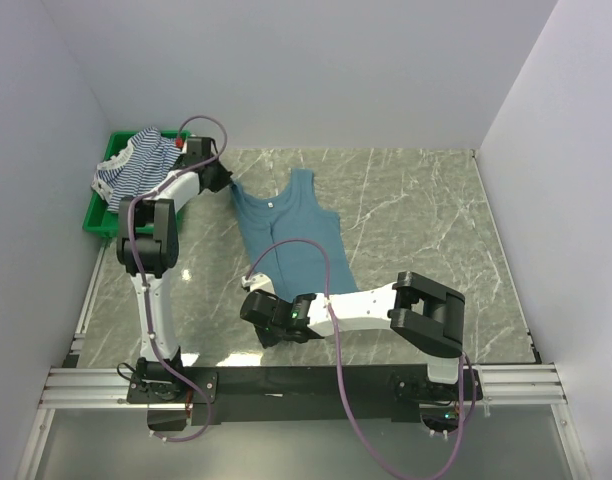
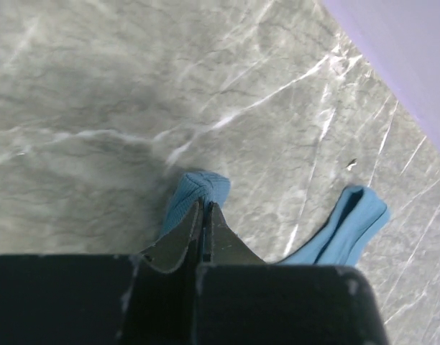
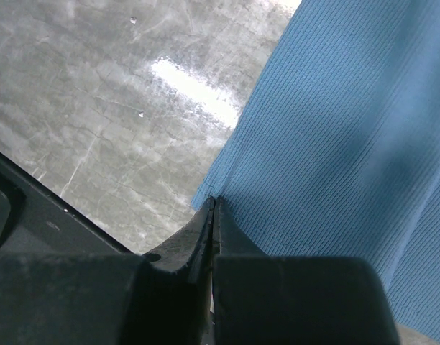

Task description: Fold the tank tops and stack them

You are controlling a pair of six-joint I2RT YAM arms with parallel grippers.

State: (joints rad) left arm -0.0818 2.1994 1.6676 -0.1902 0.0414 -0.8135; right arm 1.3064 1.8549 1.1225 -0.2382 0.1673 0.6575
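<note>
Down at 6 o'clock in the overhead view, the black mounting rail [image 1: 306, 385] runs across the near edge, both arm bases bolted to it and purple cables [image 1: 331, 330] looping up over the arms. Beyond it lies the worktop [image 1: 416, 220], a grey-green marbled surface with pale white veins and a soft glare patch showing in the right wrist view. Plain pale walls [image 1: 316, 70] close it in at 9, 12 and 3 o'clock.

The teal tank top [image 1: 291, 240] lies flat near the middle of the worktop, straps toward 12 o'clock, hem toward 6. At its 6 o'clock corner, the right hand [image 3: 213, 205] has its fingers pressed together, pinching the hem corner of the ribbed cloth. Up at the top's 10 o'clock, the left hand [image 2: 204, 208] is clamped tight on one shoulder strap, which bunches up just past the fingertips; the other strap lies apart at 3 o'clock in that view.

Over at 10 o'clock of the worktop, against the wall, a green bin [image 1: 98, 218] holds the blue-and-white striped top [image 1: 136, 165], heaped loosely.
</note>
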